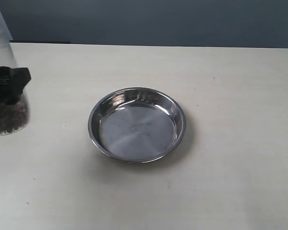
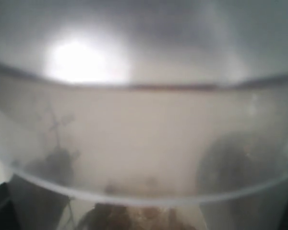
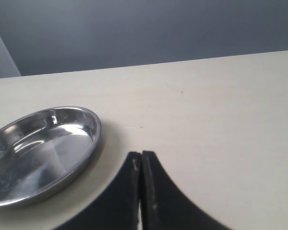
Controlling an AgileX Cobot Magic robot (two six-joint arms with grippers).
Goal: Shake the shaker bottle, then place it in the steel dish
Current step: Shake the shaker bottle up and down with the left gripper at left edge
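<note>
Tabletop scene, nearest parts first. The pale beige table [image 1: 230, 182] is matte, with a few small dark specks. The dish [image 1: 115, 134] sits at its centre, upright, round and shallow, and its polished floor mirrors the room. A small stamped mark [image 1: 137, 128] lies at the middle of the dish but is too small to read. The bottle [image 1: 9, 117] stands well to the left of the dish, cut off by the frame edge, with brown grains settled in its lower part. The left gripper [image 1: 9, 85] is clenched around the bottle's body above the grains. Whether the base touches the table cannot be told. In the left wrist view the frosted wall of the bottle fills the frame. The right gripper [image 3: 141, 160] hangs beside the dish with jaws pressed together, grasping nothing. A plain dark blue-grey wall [image 1: 158, 21] rises behind the table's far edge.
</note>
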